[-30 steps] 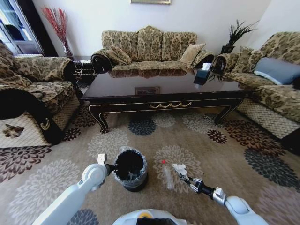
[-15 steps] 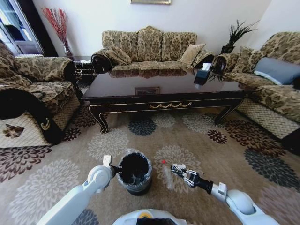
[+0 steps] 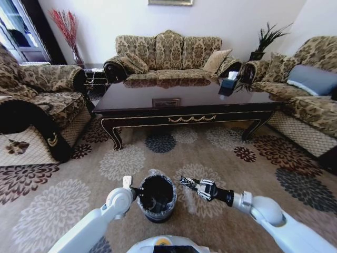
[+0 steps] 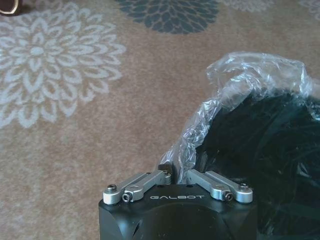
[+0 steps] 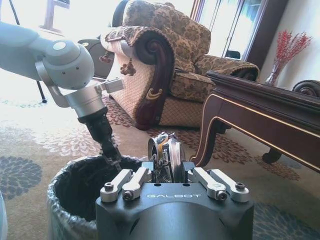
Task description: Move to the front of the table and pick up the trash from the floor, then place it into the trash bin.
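The trash bin, black with a clear liner, stands on the carpet just in front of me. My left gripper is shut on its left rim, pinching liner and wall together. My right gripper is shut on a crumpled pale wad of the trash and holds it just beside the bin's rim, a little above it. The right wrist view has the left gripper on the bin's far rim. The dark glossy table stands farther ahead.
A floral sofa stands behind the table, with armchairs at the left and right. A dark tissue box sits on the table's right end. Patterned carpet lies open between me and the table.
My right gripper has lifted the wad off the carpet and carried it left, up to the bin. The bin, held by my left gripper, has slid slightly right and nearer.
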Tool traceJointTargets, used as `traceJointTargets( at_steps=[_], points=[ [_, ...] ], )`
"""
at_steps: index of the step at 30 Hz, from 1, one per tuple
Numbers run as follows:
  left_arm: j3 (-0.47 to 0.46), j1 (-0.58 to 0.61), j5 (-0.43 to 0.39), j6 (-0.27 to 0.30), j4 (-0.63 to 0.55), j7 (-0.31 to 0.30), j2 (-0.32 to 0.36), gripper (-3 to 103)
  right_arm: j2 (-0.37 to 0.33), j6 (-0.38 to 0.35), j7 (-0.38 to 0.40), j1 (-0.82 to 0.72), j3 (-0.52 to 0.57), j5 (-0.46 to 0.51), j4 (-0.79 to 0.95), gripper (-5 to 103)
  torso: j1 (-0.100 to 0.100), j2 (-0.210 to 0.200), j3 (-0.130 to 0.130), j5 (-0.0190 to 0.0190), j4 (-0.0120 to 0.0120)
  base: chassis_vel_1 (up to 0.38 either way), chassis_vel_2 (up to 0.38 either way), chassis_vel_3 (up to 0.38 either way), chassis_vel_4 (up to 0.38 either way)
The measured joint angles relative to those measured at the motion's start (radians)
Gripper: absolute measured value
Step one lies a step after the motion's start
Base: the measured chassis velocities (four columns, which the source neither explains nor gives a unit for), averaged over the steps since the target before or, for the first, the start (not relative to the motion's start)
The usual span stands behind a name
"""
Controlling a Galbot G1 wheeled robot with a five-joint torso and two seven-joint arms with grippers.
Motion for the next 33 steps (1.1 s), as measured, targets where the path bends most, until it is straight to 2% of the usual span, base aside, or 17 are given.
traceJointTargets(
  at_steps=[10,13,15,16,17,20,29,30,32,33],
  points=[
    [0.062,-0.043,0.000,0.001,0.007,-0.005,-0.028,2,-0.001,-0.026,0.003,0.012,-0.033,-0.002,0.052,25,0.000,0.000,0.000,-0.0003,-0.0002,0.000,0.000,0.000,0.000],
    [0.100,-0.061,-0.047,0.014,-0.012,-0.014,-0.040,2,0.004,-0.029,0.003,0.002,-0.027,-0.004,0.062,25,0.001,-0.001,0.001,-0.0042,-0.0016,0.000,0.000,0.000,0.000],
    [0.104,-0.064,-0.052,0.015,-0.019,-0.014,-0.033,0,0.004,-0.029,0.002,-0.003,-0.023,-0.004,0.065,25,0.001,-0.001,0.001,-0.0035,-0.0022,0.000,0.000,0.000,0.000],
    [0.103,-0.066,-0.052,0.015,-0.028,-0.019,-0.025,0,0.005,-0.029,0.002,-0.006,-0.019,-0.004,0.068,25,0.001,-0.001,0.001,-0.0012,-0.0017,0.000,0.000,0.000,0.000],
    [0.101,-0.066,-0.052,0.014,-0.034,-0.021,-0.017,0,0.005,-0.029,0.001,-0.009,-0.018,-0.004,0.074,25,0.001,-0.001,0.001,-0.0010,-0.0009,0.000,0.000,0.000,0.000],
    [0.094,-0.065,-0.058,0.013,-0.045,-0.021,-0.011,0,0.005,-0.031,0.001,-0.009,-0.018,-0.004,0.082,25,0.001,-0.001,0.001,-0.0018,-0.0003,0.000,0.000,0.000,0.000],
    [0.070,-0.056,-0.068,0.011,-0.070,-0.030,0.004,0,0.008,-0.043,0.000,-0.011,-0.028,-0.012,0.096,25,0.000,-0.001,0.000,-0.0009,-0.0005,0.000,0.000,0.000,0.000],
    [0.068,-0.055,-0.068,0.010,-0.070,-0.030,0.004,0,0.009,-0.044,-0.003,-0.014,-0.027,-0.016,0.099,22,0.000,-0.001,0.000,-0.0009,-0.0003,0.000,0.000,0.000,0.000],
    [0.067,-0.055,-0.068,0.010,-0.070,-0.030,0.002,0,0.012,-0.045,-0.007,-0.022,-0.025,-0.022,0.104,30,0.000,-0.001,0.000,-0.0009,-0.0003,0.000,0.000,0.000,0.000],
    [0.067,-0.055,-0.067,0.009,-0.070,-0.030,0.001,0,0.014,-0.045,-0.008,-0.026,-0.024,-0.025,0.108,30,0.000,-0.001,0.000,-0.0008,-0.0004,0.000,0.000,0.000,0.000]
  ],
)
